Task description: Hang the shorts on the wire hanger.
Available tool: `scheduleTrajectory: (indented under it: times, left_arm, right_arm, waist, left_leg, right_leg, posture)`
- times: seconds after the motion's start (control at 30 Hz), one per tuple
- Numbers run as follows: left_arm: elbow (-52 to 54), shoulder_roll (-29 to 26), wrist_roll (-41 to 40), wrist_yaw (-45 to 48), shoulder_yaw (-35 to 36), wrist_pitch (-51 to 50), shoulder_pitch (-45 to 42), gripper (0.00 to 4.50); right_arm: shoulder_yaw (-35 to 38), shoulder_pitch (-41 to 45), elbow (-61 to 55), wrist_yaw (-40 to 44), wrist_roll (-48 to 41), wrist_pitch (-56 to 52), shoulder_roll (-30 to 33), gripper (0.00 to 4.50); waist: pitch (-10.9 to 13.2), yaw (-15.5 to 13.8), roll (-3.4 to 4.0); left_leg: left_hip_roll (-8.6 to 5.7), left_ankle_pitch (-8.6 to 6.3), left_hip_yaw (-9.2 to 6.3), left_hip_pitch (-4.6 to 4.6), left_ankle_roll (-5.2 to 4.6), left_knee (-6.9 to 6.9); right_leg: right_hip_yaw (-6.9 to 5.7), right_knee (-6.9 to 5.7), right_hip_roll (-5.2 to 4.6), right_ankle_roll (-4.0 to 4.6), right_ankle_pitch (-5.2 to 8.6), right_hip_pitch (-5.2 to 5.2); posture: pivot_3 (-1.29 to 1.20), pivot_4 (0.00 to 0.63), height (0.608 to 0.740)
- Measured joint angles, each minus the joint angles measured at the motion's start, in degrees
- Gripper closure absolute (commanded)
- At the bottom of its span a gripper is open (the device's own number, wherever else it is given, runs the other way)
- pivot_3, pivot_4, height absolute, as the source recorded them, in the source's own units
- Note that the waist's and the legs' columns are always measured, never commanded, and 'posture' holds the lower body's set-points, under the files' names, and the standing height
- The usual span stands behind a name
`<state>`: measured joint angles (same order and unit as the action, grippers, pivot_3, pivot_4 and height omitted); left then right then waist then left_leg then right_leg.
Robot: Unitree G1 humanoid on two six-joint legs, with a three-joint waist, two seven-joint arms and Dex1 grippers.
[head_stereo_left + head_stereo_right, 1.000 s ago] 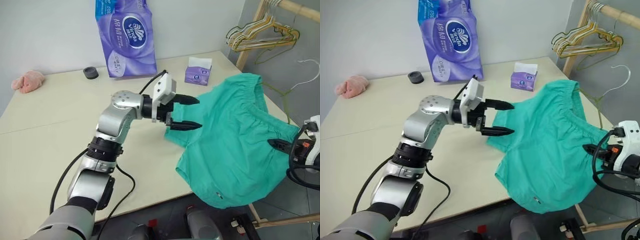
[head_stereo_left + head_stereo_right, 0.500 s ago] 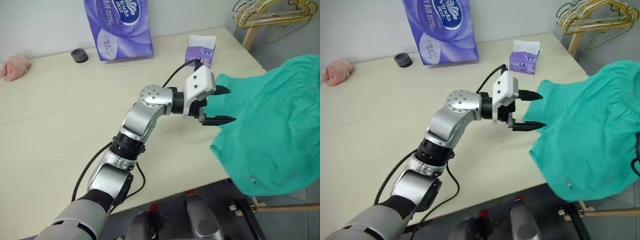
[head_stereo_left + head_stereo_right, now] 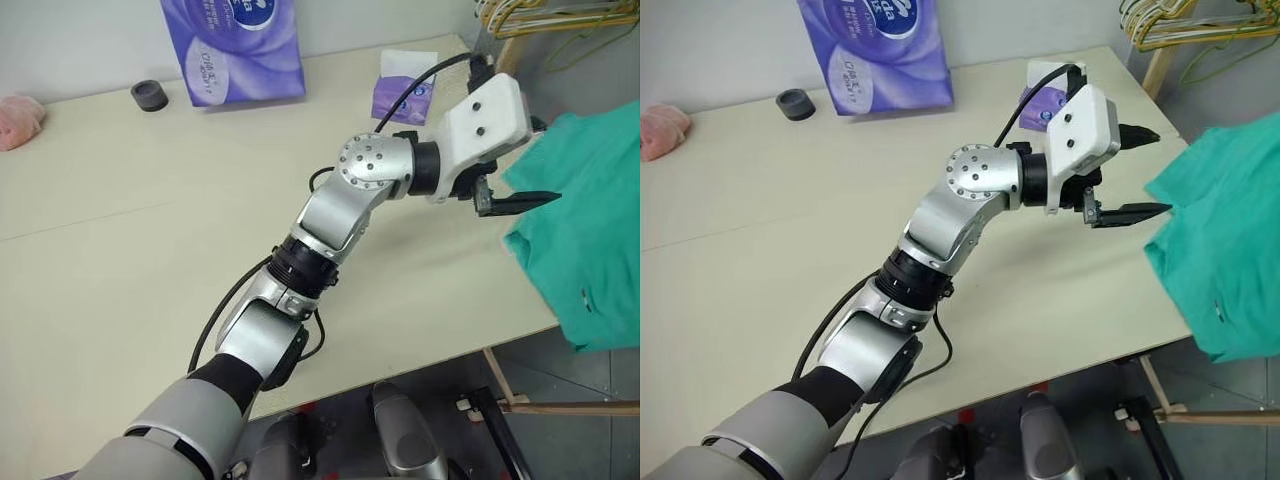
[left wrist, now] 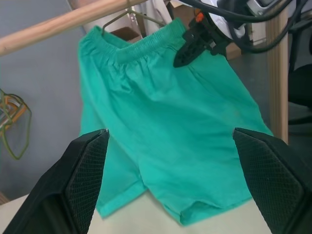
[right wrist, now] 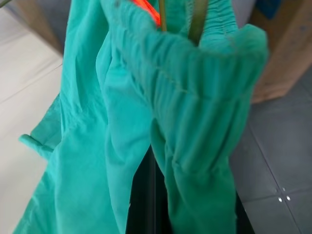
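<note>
Where the pale table [image 3: 150, 230] ends at its right edge, the shorts [image 3: 1230, 250] are seen lifted off the surface, hanging by the gathered waistband. The waistband is clamped in the right gripper [image 4: 187, 48], whose black fingers are closed on the fabric. The left gripper [image 3: 1135, 170] is held just beside the shorts with its fingers spread wide, gripping nothing. A purple paper pack [image 3: 235, 50], a small tissue box [image 3: 400, 88], a black ring [image 3: 148, 95] and a pink cloth [image 3: 15, 120] are set along the far side of the table. A wooden rack [image 3: 512, 52] bearing bunched hangers [image 3: 1195, 22] stands past the far right corner, against a grey wall.
</note>
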<state>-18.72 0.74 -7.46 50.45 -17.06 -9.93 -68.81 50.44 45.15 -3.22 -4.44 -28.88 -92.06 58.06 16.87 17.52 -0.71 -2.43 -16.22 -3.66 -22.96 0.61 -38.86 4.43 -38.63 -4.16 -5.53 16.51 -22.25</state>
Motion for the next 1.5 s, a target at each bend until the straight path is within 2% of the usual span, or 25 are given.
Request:
scheduleTrajectory:
  times: [0.13, 0.33, 0.5, 0.8, 1.13, 1.27, 1.5]
  left_arm:
    - [-1.90, 0.64, 0.99, -0.95, 0.07, 2.22, -1.85, 0.25]
    - [-5.61, 2.51, 2.54, -3.62, 0.23, 6.10, -6.24, 0.25]
    - [-8.29, 3.10, 3.31, -3.67, 0.24, 7.04, -6.62, 0.25]
    - [-4.96, 4.61, -7.44, 2.53, 4.14, -12.18, -9.41, 0.25]
    - [-4.12, 3.30, -8.97, 4.42, 4.34, -13.67, -9.82, 0.25]
    - [-4.12, 3.29, -8.97, 4.11, 4.35, -13.42, -9.82, 0.18]
    - [-4.11, 2.76, -8.75, 3.92, 4.35, -13.02, -9.70, 0.18]
  right_arm:
    - [-0.03, 5.00, 4.26, -2.33, 2.32, 0.01, -1.83, 4.50]
    - [0.12, 5.68, 8.17, -5.90, 2.97, 0.05, -7.32, 4.50]
    - [0.92, 7.23, 7.87, -8.52, 2.77, 0.18, -9.36, 4.50]
    - [0.82, 7.46, 8.01, -9.38, 3.02, 0.19, -9.37, 4.50]
    - [-0.26, 7.01, 7.79, -6.09, 5.22, 0.19, -8.81, 4.50]
    - [-1.18, 6.82, 7.21, -4.60, 6.44, 0.02, -9.01, 3.47]
    - [-2.18, 5.99, 0.42, -4.45, 10.49, 0.02, -11.78, 1.08]
  waist:
    - [0.11, -0.17, -0.09]
    - [0.16, -0.41, -0.11]
    - [0.19, -0.32, -0.12]
    - [0.18, -0.71, -0.10]
    - [0.16, -1.42, -0.08]
    - [0.15, -1.82, -0.06]
    - [0.13, -2.40, -0.03]
  left_leg:
    - [-0.01, 0.00, 0.12, 0.00, -0.01, -0.01]
    - [-0.02, -0.09, 0.54, 0.05, -0.16, 0.00]
    - [0.00, -0.14, 0.67, 0.08, -0.25, 0.00]
    - [0.01, -0.17, 0.66, 0.07, -0.30, 0.03]
    - [0.01, -0.17, 0.71, 0.07, -0.30, 0.03]
    - [0.00, -0.18, 0.79, 0.02, -0.32, 0.05]
    - [0.01, -0.23, 0.84, 0.01, -0.39, 0.06]
  right_leg:
    - [0.14, 0.02, 0.00, -0.03, -0.02, -0.02]
    - [0.57, 0.10, 0.00, -0.16, -0.08, -0.08]
    - [0.70, 0.14, 0.01, -0.19, -0.08, -0.09]
    - [0.69, 0.27, 0.02, -0.22, -0.08, -0.10]
    - [0.74, 0.38, 0.02, -0.31, -0.14, -0.10]
    - [0.84, 0.57, 0.02, -0.43, -0.22, -0.10]
    - [0.92, 0.62, 0.01, -0.45, -0.23, -0.12]
  posture:
    - [-0.37, 0.324, 0.740]
    - [-0.36, 0.320, 0.740]
    - [-0.35, 0.312, 0.740]
    - [-0.33, 0.298, 0.740]
    - [-0.32, 0.290, 0.740]
    - [-0.32, 0.287, 0.740]
    - [-0.32, 0.280, 0.740]
